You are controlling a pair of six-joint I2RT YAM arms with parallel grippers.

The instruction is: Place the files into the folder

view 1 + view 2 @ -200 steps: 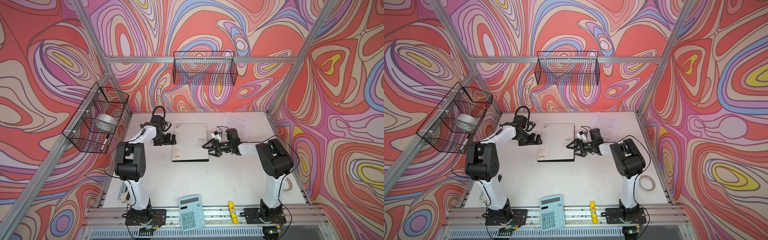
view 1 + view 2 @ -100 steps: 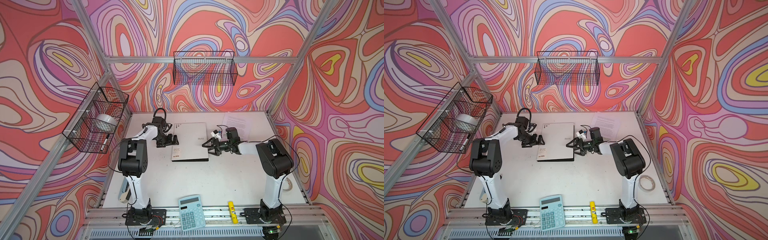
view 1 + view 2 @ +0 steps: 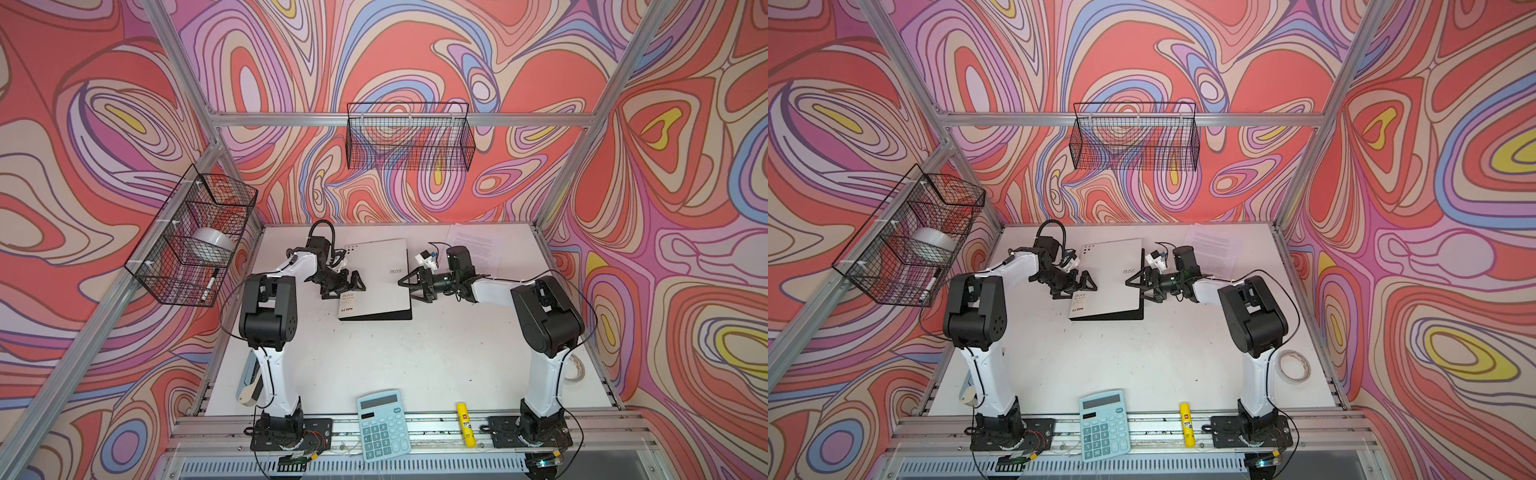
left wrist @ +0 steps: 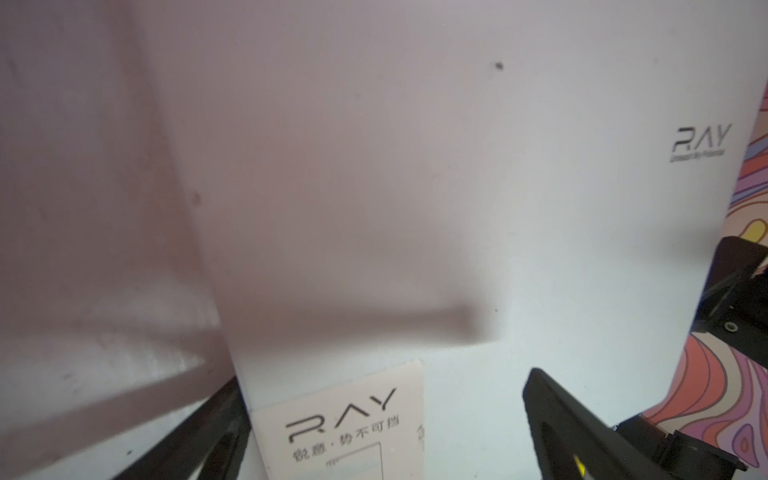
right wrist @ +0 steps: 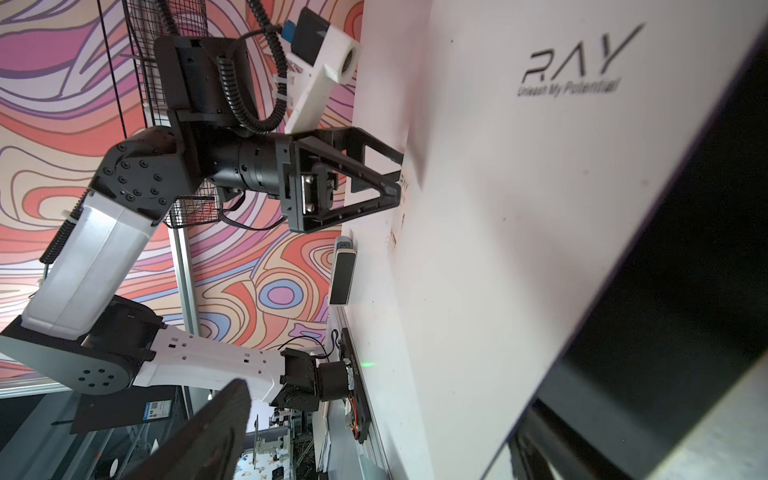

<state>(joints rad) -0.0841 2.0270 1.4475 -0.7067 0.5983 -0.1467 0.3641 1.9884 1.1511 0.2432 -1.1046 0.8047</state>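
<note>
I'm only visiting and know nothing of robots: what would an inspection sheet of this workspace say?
Surface: white table, lightly marked.
Job's things: flat white "RAY" folder mid-table, cover up; printed white paper files at far right corner, outside it.
Clutter: pale blue calculator, yellow glue stick, tape roll.
Grippers: left gripper and right gripper open, at folder's opposite edges.
Cables: black cable loops along both arms.
Surroundings: black wire baskets on swirl-patterned walls.

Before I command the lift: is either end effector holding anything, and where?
Nothing is held. The left end effector and the right end effector both stand open at opposite side edges of the folder.
</note>
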